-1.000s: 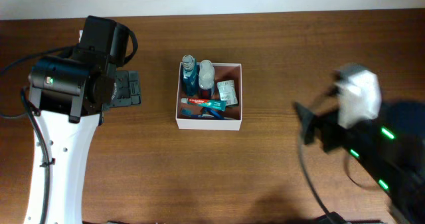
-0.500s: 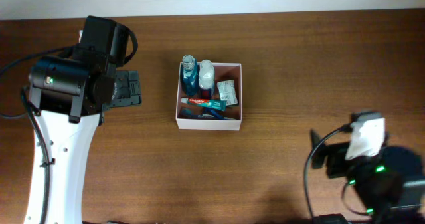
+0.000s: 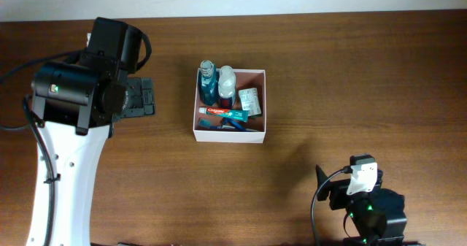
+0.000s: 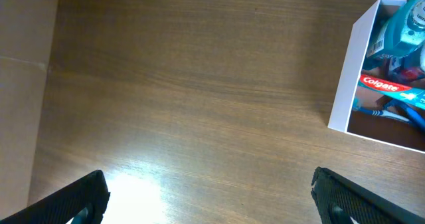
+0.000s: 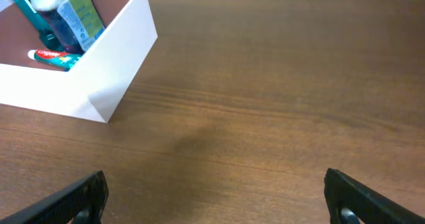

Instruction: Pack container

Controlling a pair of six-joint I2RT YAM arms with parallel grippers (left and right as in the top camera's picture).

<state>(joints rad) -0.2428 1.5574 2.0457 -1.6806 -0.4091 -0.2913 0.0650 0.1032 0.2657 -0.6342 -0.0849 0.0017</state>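
The box (image 3: 228, 136) sits in the middle of the desk (image 3: 350, 71), open on top so things can go in. The toothpaste (image 3: 222, 112), bottles (image 3: 209, 82) and a small carton (image 3: 249, 98) lie inside, so the packing looks done. The left claw (image 4: 212, 204) is spread wide and empty, waiting beside the box. The right claw (image 5: 216, 201) is spread wide and empty too. Since a second ago the right arm (image 3: 365, 213) has pulled back to the near edge. The box and left arm (image 3: 73, 93) have not moved.

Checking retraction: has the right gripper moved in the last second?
Yes. The right gripper drew back toward the overhead view's bottom, away from the container.
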